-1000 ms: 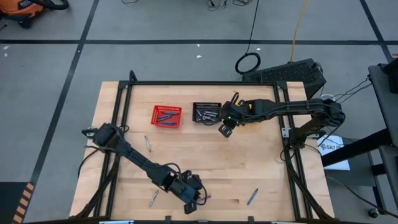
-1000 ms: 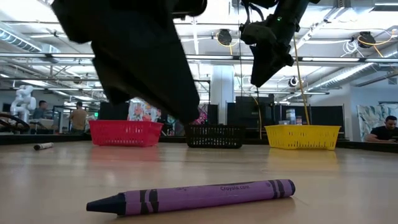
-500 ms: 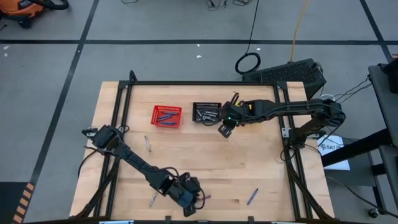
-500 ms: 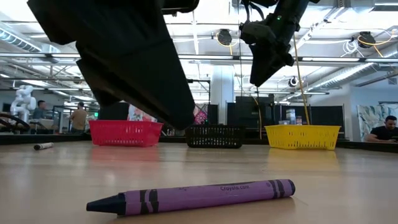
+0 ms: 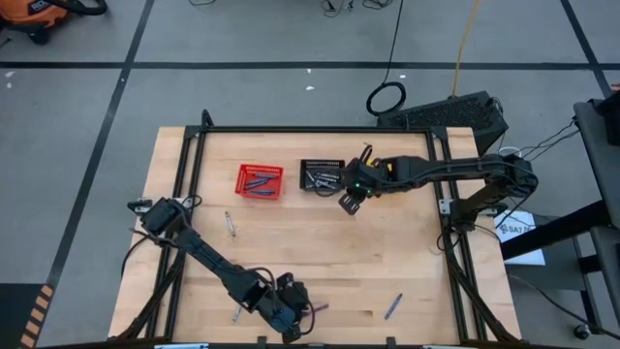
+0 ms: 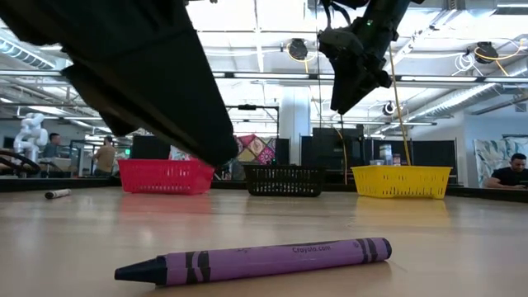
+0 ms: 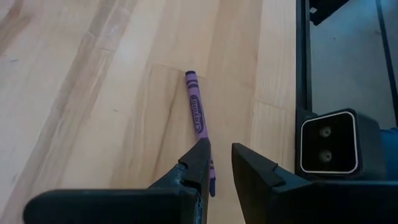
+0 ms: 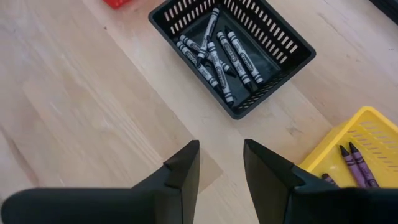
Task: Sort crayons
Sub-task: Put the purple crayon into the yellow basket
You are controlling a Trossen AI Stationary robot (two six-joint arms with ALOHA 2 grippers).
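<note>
Both grippers' jaws stand spread and empty; the left gripper [image 7: 221, 171] partly hides the purple crayon [image 7: 198, 114].

A large open lab or workshop is suggested by exposed ceiling ducts [image 6: 462, 78], strip lighting, taped concrete floor [image 5: 77, 87]; seated people [image 6: 516, 172] are seen.

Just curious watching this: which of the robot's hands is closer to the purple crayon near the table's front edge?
The left hand: it hangs open right above the purple crayon. The right hand hovers far off, beside the black basket.
</note>
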